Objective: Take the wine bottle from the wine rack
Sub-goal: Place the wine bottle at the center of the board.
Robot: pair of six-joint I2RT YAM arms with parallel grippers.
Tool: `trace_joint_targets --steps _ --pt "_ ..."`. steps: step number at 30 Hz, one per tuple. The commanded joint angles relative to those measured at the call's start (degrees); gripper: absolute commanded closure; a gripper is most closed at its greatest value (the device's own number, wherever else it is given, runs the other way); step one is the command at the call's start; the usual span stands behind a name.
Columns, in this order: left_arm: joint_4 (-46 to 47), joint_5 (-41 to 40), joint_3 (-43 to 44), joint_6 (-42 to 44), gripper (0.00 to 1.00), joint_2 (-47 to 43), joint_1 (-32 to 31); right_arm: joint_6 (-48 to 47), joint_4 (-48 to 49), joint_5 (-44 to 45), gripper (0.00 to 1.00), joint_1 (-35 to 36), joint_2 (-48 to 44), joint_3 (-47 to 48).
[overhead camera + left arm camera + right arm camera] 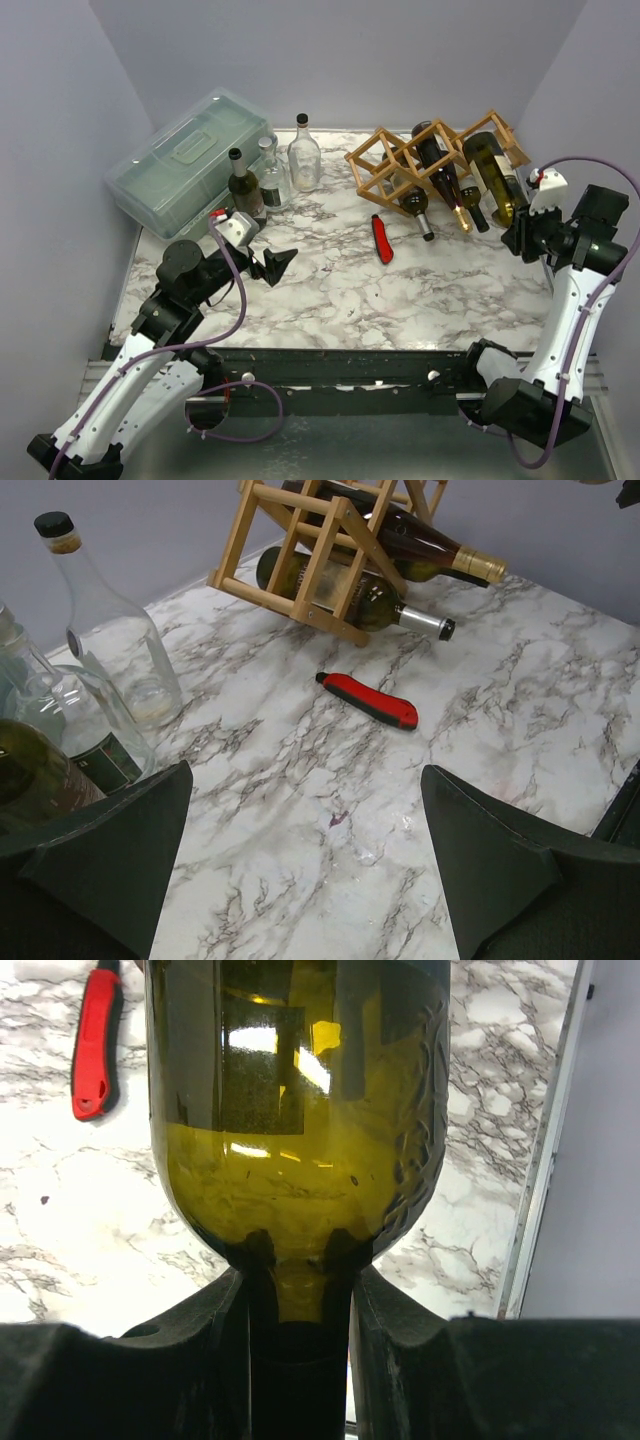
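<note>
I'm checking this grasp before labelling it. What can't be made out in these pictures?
Right wrist view: the wine bottle fills the frame, hiding the wine rack; its base is cut off at the top edge.
Top view: the right pincer, its tips hidden by its own wrist.

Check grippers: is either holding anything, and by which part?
Right gripper is shut on the wine bottle, gripping its neck just below the shoulder. Left gripper is open, holding nothing.
</note>
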Motion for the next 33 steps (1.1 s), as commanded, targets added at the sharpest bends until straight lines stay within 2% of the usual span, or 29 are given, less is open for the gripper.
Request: trace_joint_targets --steps 1,10,23,33 --pt "1.61 2.2 -0.72 1.05 0.01 -0.71 -0.06 -1.99 1.7 -7.26 1.0 0.03 -0.19 5.11" --pt "2.07 4.19 -1.12 1.58 0.01 -0.77 -0.06 -4.88 -2.73 -13.35 1.0 0.02 1.62 8.78" --pt "5.67 13.13 -3.51 3.31 0.01 -2.39 -0.33 -12.47 -11.04 -22.08 1.0 0.12 5.48 13.08" --pt "8.38 14.45 -5.97 5.78 0.01 -3.05 -0.83 -18.76 -17.45 -25.31 1.0 1.62 7.23 14.62"
